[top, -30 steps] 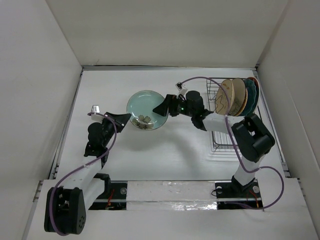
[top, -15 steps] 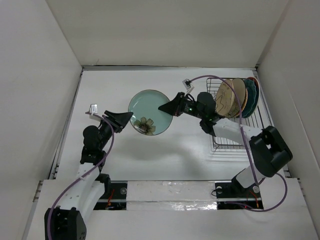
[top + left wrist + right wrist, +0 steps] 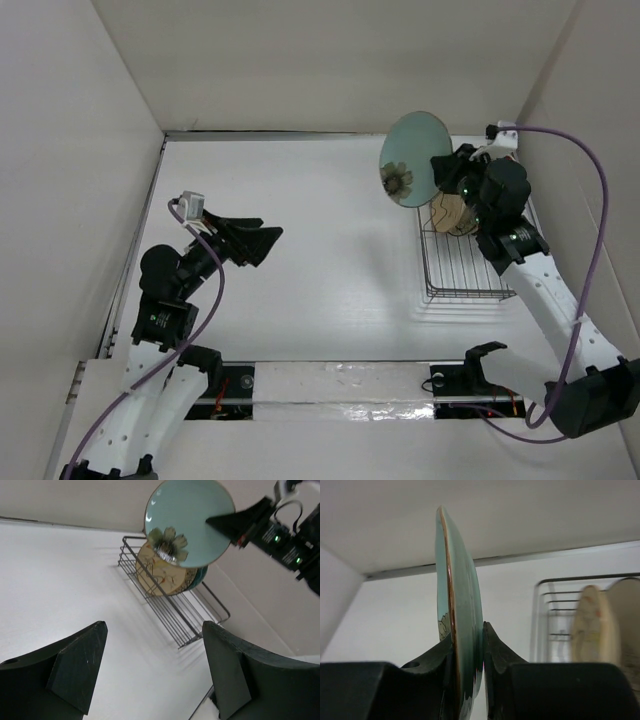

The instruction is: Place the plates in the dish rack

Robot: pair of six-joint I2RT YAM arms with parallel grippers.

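A: pale green plate (image 3: 413, 158) is on edge in the air, above the far end of the dish rack (image 3: 462, 268). right fingers (image 3: 496, 652) pinch just its rim.
B: thin grip. it may pivot or slip, or clip the racked plates (image 3: 452, 212) if misaligned. left fingers (image 3: 75, 670)?
A: spread wide, empty, over the surface (image 3: 330, 230).
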